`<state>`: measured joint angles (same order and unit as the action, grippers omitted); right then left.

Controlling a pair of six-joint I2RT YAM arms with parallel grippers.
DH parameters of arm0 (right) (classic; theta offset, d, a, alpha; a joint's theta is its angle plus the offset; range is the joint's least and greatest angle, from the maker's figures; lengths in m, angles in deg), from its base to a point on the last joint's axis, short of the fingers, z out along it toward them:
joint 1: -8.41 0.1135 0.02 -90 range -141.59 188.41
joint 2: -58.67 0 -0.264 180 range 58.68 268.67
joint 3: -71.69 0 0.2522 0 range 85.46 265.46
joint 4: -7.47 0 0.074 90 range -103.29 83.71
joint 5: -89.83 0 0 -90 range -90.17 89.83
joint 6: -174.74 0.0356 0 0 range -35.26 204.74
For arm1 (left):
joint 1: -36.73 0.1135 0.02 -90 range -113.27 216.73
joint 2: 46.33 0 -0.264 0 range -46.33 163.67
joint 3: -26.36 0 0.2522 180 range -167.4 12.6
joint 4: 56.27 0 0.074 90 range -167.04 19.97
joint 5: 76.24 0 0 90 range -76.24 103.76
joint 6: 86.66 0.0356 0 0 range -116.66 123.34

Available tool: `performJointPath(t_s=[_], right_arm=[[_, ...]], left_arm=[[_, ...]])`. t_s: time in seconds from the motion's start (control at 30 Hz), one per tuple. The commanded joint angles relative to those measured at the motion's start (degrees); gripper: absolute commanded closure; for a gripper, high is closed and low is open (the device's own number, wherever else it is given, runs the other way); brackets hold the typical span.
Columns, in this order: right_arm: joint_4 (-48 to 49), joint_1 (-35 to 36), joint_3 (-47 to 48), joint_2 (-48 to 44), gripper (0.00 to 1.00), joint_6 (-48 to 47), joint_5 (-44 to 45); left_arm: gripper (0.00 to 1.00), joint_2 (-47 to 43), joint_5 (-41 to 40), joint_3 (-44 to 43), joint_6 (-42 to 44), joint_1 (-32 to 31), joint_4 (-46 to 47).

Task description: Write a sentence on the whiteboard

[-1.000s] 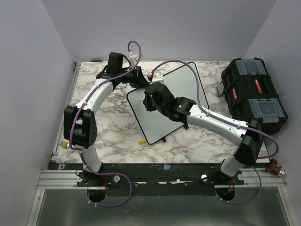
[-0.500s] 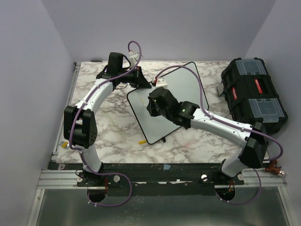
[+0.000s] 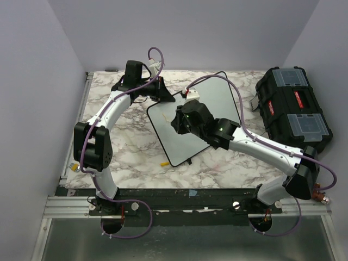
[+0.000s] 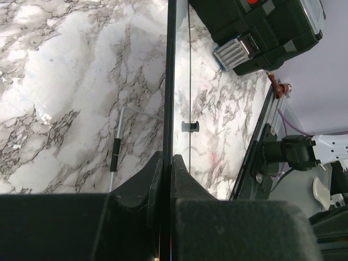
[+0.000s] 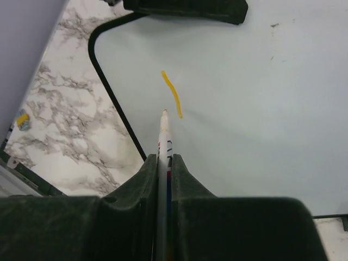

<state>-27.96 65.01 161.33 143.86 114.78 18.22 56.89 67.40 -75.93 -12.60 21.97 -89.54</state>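
The whiteboard (image 3: 212, 100) lies tilted on the marble table, glossy white with a thin black rim. My left gripper (image 3: 163, 93) is shut on its far left edge; in the left wrist view the board (image 4: 169, 81) runs edge-on between the closed jaws of that gripper (image 4: 167, 159). My right gripper (image 3: 178, 120) hangs over the board's left part, shut on a white marker (image 5: 164, 142) with its tip just above the board (image 5: 261, 109). Of the sentence, only one short yellow stroke (image 5: 172, 93) shows, just beyond the tip. No words are readable.
A black toolbox (image 3: 293, 106) stands at the right edge of the table, also in the left wrist view (image 4: 261, 27). A small yellow cap (image 3: 163, 162) lies on the marble near the board's near-left corner. Grey walls close in the table's left, back and right.
My right arm has slid to the right over the board with the marker. The left arm and the board have not moved.
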Motion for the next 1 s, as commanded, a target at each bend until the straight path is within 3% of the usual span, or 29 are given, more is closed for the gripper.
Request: performJointPath(t_s=[0.0, 0.17, 0.97], right_arm=[[3.5, -0.2, -0.4, -1.8, 0.99, 1.0, 2.7], [4.4, -0.2, 1.1, 0.4, 0.99, 0.9, 8.0], [5.4, -0.2, 3.2, 4.7, 0.99, 0.5, 11.3]], left_arm=[[1.00, -0.2, -0.7, -0.2, 5.0, -0.4, 2.2], [1.00, -0.3, 0.2, 0.4, 5.2, -0.4, 2.9], [1.00, -0.6, 1.4, 1.2, 5.8, -0.3, 3.5]])
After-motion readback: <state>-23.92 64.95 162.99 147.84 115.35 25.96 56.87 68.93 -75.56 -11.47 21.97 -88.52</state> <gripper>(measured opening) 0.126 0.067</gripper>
